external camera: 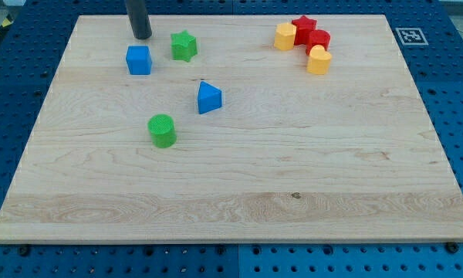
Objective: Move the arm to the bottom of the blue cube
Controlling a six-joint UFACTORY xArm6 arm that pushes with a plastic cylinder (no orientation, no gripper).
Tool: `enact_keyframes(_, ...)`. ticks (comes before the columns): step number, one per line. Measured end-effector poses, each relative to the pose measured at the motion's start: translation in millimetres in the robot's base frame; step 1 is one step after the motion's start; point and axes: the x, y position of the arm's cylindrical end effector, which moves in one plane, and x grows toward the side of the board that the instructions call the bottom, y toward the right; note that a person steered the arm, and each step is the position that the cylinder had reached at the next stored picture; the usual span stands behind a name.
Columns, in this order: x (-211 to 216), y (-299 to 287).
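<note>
One rod, no gripper | my tip (141, 36) just above blue cube (139, 60) (view's top-left)

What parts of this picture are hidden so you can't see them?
- Rod above my tip: cut off by the view's top edge.
- Red block in the cluster at the view's top right: partly covered by the yellow block, shape unclear.
- Marker beside the board: too small to read.
</note>
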Motion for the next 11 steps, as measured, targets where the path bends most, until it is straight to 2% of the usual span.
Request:
enact_keyframes(3, -26.7, -131.2)
enact_keyframes(4, -17.6, -136.7)
enact_keyframes(6, 108.6, -90.7)
enact_keyframes(7, 147.5, -66.8)
enact_keyframes(10, 130.6, 60.6)
enact_keyframes(11, 137.7, 74.2)
